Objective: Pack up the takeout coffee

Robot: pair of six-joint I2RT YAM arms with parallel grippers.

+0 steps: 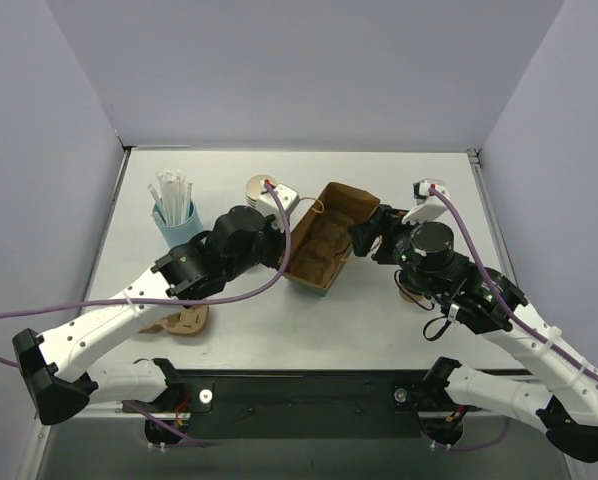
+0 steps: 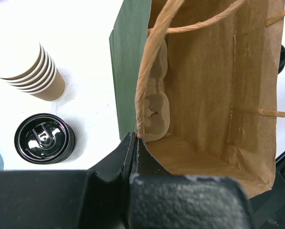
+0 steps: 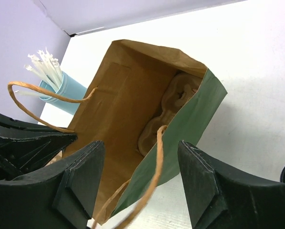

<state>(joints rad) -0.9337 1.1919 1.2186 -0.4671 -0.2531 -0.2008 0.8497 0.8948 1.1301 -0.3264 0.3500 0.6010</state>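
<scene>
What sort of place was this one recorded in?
Probably a robot lab bench staged as a café takeout counter: a paper bag holding a cup carrier, stacked paper cups, and straws.

1 paper bag (image 1: 347,198), 1 cup stack (image 2: 37,76), 1 straw holder (image 1: 177,228), 2 arms (image 1: 109,320)

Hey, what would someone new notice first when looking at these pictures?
The gaping paper bag in the middle stands out, green outside and kraft brown inside, with a pulp cup carrier tucked in it. The left hand pinches its rim, while the right hand hangs open at its mouth, a twine handle crossing the gap. A blue cup of straws stands left of the bag.
</scene>
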